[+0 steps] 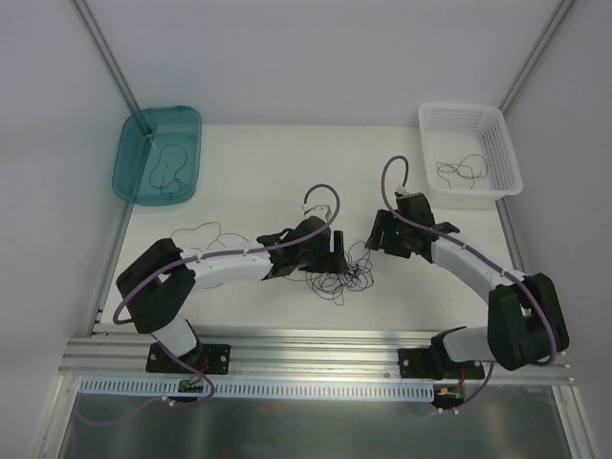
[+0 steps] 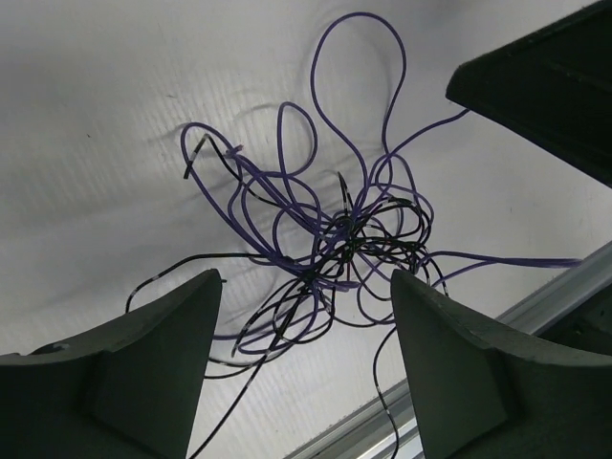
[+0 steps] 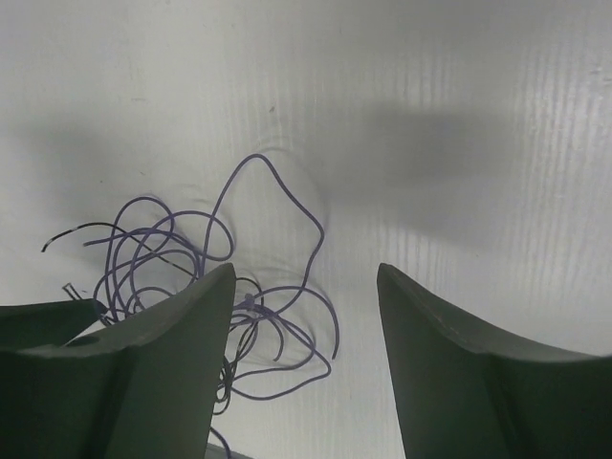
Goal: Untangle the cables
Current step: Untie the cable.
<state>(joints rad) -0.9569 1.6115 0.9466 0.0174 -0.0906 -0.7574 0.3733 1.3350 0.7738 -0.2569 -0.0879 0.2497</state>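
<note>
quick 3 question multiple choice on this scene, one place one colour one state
1. The tangle lies:
A. in a drawer
B. on the table, beneath the left gripper
C. on the floor
2. The bin is:
A. teal
B. red
C. yellow
3. The left gripper is:
A. shut on a strand
B. shut, empty
C. open, gripping nothing

Answers: 1 B, the left wrist view looks past its fingers straight at the tangle on the white surface; 2 A, see-through teal in the top view; 3 C, a wide gap separates the fingers and no strand is pinched.
</note>
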